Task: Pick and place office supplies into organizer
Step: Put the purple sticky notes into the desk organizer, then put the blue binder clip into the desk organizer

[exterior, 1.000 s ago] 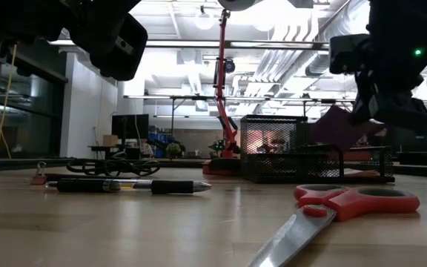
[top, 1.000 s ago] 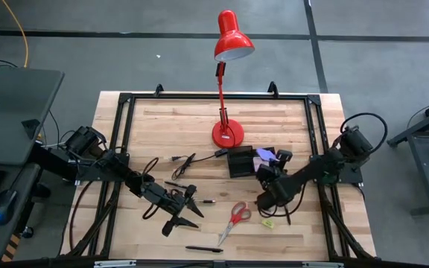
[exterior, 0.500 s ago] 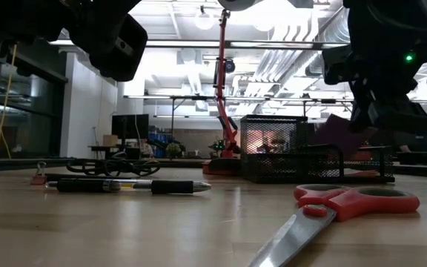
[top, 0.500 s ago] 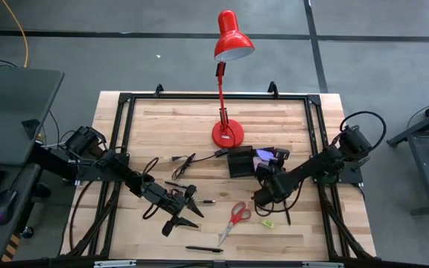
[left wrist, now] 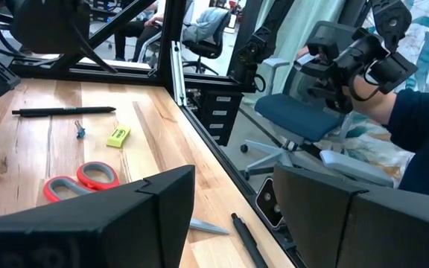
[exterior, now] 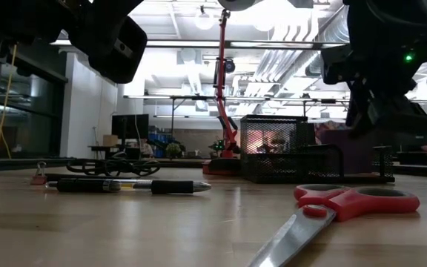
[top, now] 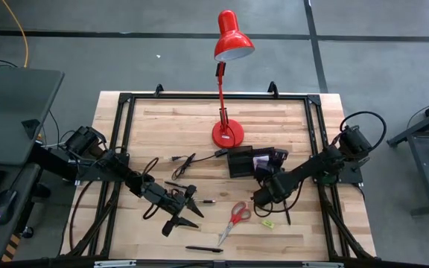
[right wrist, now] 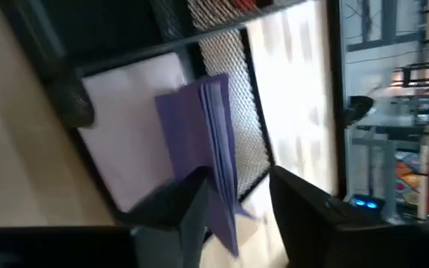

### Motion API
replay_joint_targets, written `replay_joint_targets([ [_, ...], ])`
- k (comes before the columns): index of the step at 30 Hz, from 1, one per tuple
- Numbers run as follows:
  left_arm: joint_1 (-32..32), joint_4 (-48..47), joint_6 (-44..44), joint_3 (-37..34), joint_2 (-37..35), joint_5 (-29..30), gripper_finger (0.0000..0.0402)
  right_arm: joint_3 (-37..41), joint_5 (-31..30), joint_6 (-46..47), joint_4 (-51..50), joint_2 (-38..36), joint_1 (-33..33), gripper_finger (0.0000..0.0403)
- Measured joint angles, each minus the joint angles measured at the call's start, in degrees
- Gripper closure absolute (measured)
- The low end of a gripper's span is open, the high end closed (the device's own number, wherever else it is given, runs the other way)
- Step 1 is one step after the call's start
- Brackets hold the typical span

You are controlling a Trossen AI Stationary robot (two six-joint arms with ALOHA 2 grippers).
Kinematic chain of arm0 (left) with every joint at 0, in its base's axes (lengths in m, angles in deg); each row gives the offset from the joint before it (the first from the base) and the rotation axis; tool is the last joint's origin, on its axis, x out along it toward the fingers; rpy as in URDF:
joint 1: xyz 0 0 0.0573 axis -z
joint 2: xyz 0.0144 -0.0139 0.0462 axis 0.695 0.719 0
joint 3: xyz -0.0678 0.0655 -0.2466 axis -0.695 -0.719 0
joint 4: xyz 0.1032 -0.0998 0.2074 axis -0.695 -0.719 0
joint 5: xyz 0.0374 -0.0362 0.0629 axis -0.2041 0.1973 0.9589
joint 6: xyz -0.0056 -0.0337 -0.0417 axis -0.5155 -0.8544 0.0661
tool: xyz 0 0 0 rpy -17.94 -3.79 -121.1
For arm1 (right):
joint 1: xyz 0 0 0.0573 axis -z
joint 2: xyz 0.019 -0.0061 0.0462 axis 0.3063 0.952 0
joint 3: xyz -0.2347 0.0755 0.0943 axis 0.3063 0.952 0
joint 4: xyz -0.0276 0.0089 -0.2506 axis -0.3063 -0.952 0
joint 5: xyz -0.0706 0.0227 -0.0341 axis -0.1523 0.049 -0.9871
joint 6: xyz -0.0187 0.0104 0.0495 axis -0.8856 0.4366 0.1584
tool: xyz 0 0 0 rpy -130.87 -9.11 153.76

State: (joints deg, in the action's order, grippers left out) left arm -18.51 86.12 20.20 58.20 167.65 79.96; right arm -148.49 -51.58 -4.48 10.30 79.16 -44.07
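From above, a purple square sticky-note pad (top: 260, 159) is seen inside the black mesh organizer tray (top: 239, 161), at five o'clock from the red lamp base (top: 227, 135). In the right wrist view, the right gripper's (right wrist: 237, 197) fingers are parted around the pad; a second ago it was raised. The left gripper (top: 182, 211) is held apart.

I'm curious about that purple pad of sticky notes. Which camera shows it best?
The right wrist view: the purple pad stands on edge in the organizer, near the middle of the frame. High view shows a speck; low view a dark block; left wrist view nothing.

red desk lamp (top: 228, 132); coiled cable (top: 183, 164)
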Motion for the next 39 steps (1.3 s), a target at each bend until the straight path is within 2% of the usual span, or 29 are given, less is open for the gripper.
replay_joint_targets([
  [10, 0.00, -0.21, 0.46, 0.00, 0.00, 0.04, 0.0228, -0.04, 8.79, -6.80, 6.62, 0.00, -1.62, 0.0229],
  [15, 0.00, -0.42, 0.77, 0.00, 0.00, 0.67, 0.0228, -0.04, 5.27, -8.35, 5.89, 0.02, -1.21, 0.0232],
  [22, 0.00, -1.27, 1.42, 0.00, 0.00, 1.73, 0.0228, -0.07, 2.31, -10.52, 5.39, 0.02, 3.07, 0.0242],
  [29, 0.00, -3.37, 1.55, 0.00, 0.00, 3.13, 0.0228, -0.07, 1.40, 1.23, -1.12, 0.00, 1.72, 0.0255],
  [33, 0.00, -4.67, 0.45, 0.00, 0.00, 7.17, 0.0228, -0.07, 1.47, 7.09, -1.72, -0.79, -1.69, 0.0260],
  [39, 0.00, -5.84, 0.46, 0.00, 0.00, 9.09, 0.0228, -0.11, 4.94, 18.71, -1.62, -2.97, -8.81, 0.0261],
])
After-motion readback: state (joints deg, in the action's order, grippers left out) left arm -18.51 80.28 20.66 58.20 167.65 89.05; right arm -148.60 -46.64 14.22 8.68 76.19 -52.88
